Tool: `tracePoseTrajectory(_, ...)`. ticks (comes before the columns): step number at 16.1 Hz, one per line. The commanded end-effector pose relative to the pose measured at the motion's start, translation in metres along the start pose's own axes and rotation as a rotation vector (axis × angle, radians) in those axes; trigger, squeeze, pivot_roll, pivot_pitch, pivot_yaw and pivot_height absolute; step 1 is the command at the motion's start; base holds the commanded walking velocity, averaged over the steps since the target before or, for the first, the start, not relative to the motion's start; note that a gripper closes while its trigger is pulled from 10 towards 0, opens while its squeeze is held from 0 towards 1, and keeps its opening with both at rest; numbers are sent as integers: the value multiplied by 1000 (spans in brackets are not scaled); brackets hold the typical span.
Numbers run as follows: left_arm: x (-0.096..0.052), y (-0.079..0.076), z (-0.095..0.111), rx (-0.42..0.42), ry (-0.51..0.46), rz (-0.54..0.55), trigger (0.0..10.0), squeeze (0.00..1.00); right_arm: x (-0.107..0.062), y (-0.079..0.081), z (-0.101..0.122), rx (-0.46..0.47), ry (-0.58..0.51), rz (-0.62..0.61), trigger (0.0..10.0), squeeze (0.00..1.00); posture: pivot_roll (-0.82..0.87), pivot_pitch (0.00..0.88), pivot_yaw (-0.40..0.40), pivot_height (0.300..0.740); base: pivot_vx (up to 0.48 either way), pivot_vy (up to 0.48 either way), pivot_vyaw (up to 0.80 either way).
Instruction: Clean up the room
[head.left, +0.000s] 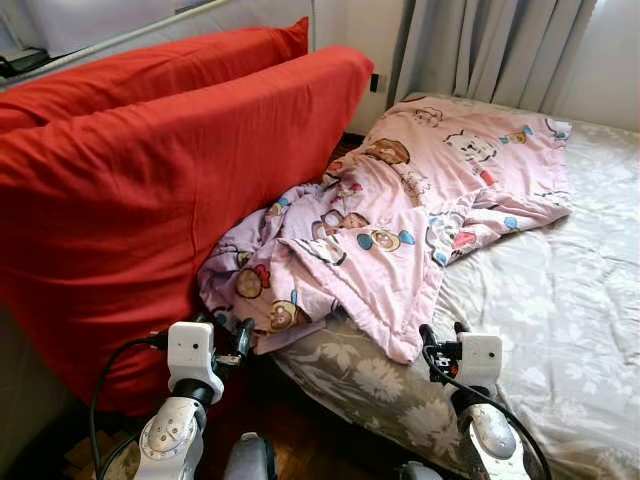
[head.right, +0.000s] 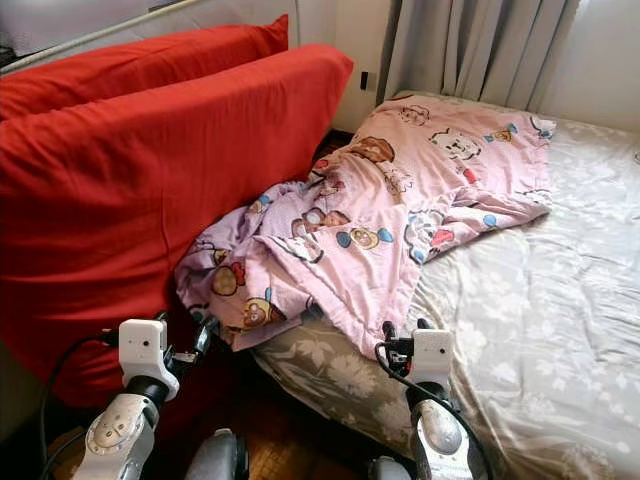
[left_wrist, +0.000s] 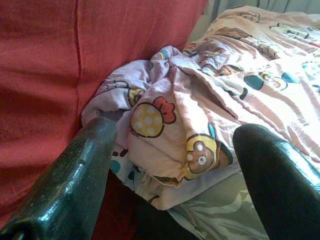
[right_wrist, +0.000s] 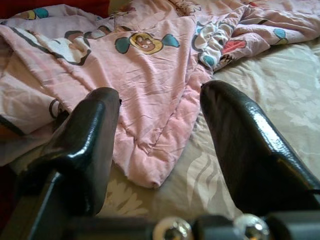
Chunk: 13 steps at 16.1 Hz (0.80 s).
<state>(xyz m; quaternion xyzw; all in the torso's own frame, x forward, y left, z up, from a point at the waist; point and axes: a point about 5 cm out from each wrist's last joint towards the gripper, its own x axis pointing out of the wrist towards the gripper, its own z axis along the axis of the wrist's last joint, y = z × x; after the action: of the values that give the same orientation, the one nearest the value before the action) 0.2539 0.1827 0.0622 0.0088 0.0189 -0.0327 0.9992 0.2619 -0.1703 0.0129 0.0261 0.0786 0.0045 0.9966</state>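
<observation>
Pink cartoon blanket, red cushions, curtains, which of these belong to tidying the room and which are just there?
For the job:
crumpled pink cartoon-print blanket
left gripper, open
right gripper, open
grey floral bed sheet

Just there:
two big red fabric cushions
grey curtains

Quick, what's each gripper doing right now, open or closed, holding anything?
Left gripper: open, empty, pointed at the bunched pink blanket beside the red cushion.
Right gripper: open, empty, just short of the blanket's corner on the bed.

A bedroom in a home: a bed (head.left: 560, 300) with a floral grey sheet, a rumpled pink cartoon-print blanket (head.left: 400, 210), big red cushions (head.left: 150, 170) and grey curtains (head.left: 490, 50) behind.
</observation>
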Motion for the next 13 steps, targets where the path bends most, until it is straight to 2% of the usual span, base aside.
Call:
tracePoseTrajectory(1,0,-1,1,4,2,-3,10000,0,0,1,1,-4,-6,12,10000,0,-4,49,-2,635,0,0,0)
tracePoseTrajectory(3,0,-1,2,3,1,-2,10000,0,0,3,1,-17,-7,29,10000,0,-2,50,-2,635,0,0,0)
tracePoseTrajectory(7,0,-1,2,4,2,-5,10000,0,-1,5,2,-9,-17,41,10000,0,-4,48,-1,635,0,0,800)
tracePoseTrajectory(13,2,-2,2,6,2,-11,10000,0,0,7,1,11,-12,41,10000,0,-2,42,2,635,0,0,0)
